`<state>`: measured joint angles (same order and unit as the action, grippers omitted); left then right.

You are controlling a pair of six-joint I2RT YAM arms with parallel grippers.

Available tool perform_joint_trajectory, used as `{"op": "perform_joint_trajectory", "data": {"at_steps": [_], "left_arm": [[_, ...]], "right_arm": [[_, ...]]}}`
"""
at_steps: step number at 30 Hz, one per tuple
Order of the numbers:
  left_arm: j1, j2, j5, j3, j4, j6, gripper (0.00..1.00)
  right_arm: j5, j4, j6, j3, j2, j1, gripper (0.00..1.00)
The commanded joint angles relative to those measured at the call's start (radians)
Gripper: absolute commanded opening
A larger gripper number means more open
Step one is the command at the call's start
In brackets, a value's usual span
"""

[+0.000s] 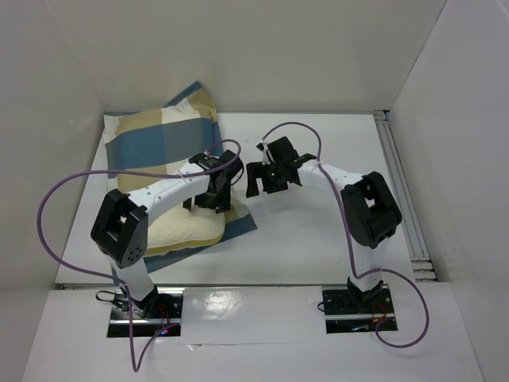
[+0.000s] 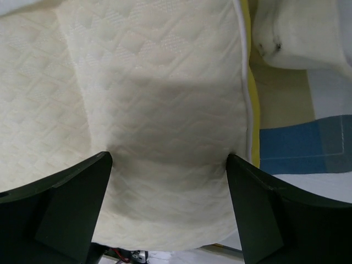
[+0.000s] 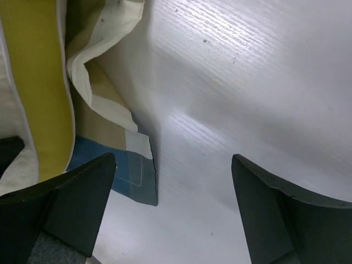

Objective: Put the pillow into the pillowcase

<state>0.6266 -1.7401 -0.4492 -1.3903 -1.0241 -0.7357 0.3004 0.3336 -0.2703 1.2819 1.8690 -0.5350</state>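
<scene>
Above the near end of the pillow (image 2: pixel 154 82), the left end effector (image 2: pixel 169 159) hung with its two fingers spread wide. Only quilted cream cloth lay beneath the gap, and it gripped nothing. Just to its right, the right end effector (image 3: pixel 173 159) was equally wide open and empty, over bare bench (image 3: pixel 247 82) beside a loose blue corner (image 3: pixel 135 176) of the pillowcase (image 1: pixel 155 131).

The pillow lay on the left part of the bench. Its far part seemed covered by the checked pillowcase, while its near end was bare.

The step in hand looked like taking a fresh hold on the pillow and the mouth of the pillowcase. To do it well, the left end effector should pinch the pillow and the right one only the upper layer of the hem. The cloth should then be drawn evenly over the bare end so the pillow does not slide or bunch.

Only the top view showed how much pillow stuck out. Only the right wrist view showed the folded cream hem (image 3: pixel 104 93) and where it opened. The left wrist view showed the pillow's edge lying right against the checked cloth.
</scene>
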Motion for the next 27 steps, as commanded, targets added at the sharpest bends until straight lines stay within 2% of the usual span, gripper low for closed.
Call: {"op": "perform_joint_trajectory", "data": {"at_steps": [1, 2, 4, 6, 7, 12, 16, 19, 20, 23, 24, 27], "left_arm": [[0.002, -0.001, -0.040, 0.063, 0.039, -0.015, 0.97], [-0.007, -0.012, -0.030, 0.063, 0.051, -0.002, 0.92], [-0.021, -0.032, 0.004, 0.073, 0.078, 0.013, 0.55], [-0.038, -0.042, 0.014, 0.057, 0.093, 0.025, 0.09], [-0.054, -0.042, 0.036, 0.047, 0.093, 0.025, 0.00], [-0.108, 0.045, 0.082, -0.030, 0.093, 0.077, 0.00], [-0.142, 0.074, 0.124, -0.093, 0.093, 0.111, 0.00], [-0.168, 0.085, 0.147, -0.127, 0.093, 0.125, 0.00], [-0.179, 0.085, 0.158, -0.127, 0.093, 0.125, 0.00], [-0.191, 0.085, 0.187, -0.150, 0.093, 0.125, 0.00], [-0.191, 0.085, 0.187, -0.160, 0.093, 0.125, 0.00], [-0.200, 0.085, 0.196, -0.193, 0.093, 0.113, 0.00]], "right_arm": [[0.058, -0.027, 0.048, 0.037, 0.016, -0.020, 0.93], [0.072, -0.027, 0.057, 0.037, 0.028, -0.032, 0.93], [0.072, -0.036, 0.066, 0.048, 0.044, -0.048, 0.93], [0.072, -0.045, 0.100, 0.066, 0.070, -0.071, 0.95], [0.072, -0.060, 0.109, 0.066, 0.070, -0.071, 0.95], [0.051, -0.116, 0.143, 0.105, 0.156, -0.094, 1.00], [0.072, -0.140, 0.152, 0.154, 0.223, -0.094, 0.97], [0.114, -0.156, 0.142, 0.163, 0.242, -0.094, 0.77], [0.123, -0.168, 0.141, 0.163, 0.242, -0.094, 0.61], [0.123, -0.212, 0.105, 0.099, 0.193, -0.103, 0.24], [0.114, -0.212, 0.105, 0.080, 0.173, -0.103, 0.00], [0.114, -0.200, 0.082, 0.030, 0.057, -0.103, 0.00]]}}
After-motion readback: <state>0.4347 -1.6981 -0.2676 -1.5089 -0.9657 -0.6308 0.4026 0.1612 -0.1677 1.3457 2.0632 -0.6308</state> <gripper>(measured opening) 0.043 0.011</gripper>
